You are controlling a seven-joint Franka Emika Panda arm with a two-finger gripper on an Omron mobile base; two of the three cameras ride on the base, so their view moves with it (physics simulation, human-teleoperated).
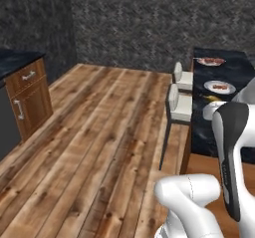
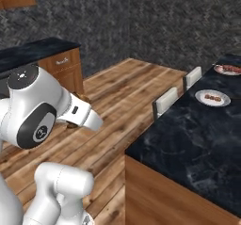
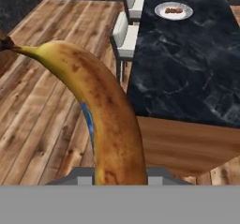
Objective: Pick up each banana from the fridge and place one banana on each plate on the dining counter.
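- Banana [image 3: 101, 110] fills the centre of the hand view, rising from bottom centre w/ its stem toward the upper left; brown-spotted, blue sticker on its lower part.
- Gripper: fingertips hidden behind the fruit at the bottom edge, so I judge it clamped on the banana, low on its length. Can't see the pads themselves.
- Dining counter [image 3: 187, 73] sits in the upper right of the hand view; stools [image 3: 125, 36] along its left edge.
- Plate w/ brown food [image 3: 173, 11] at top centre-right of the hand view; same plate [image 2: 212, 98] at right in the right base view, a second plate [image 2: 228, 69] beyond it at the right edge.
- Left base view: the held banana [image 1: 213, 98] seems to show against the counter in the upper right, just below a plate [image 1: 219, 87]; too small to be sure.
- Risks, my judgement: grip is near one end, so the long free part could swing or slip out during transport.
- Counter edge and stools are close to the approach path; a low carry could clip them.
- Plates already hold food; a drop could land on it or roll off the rim.
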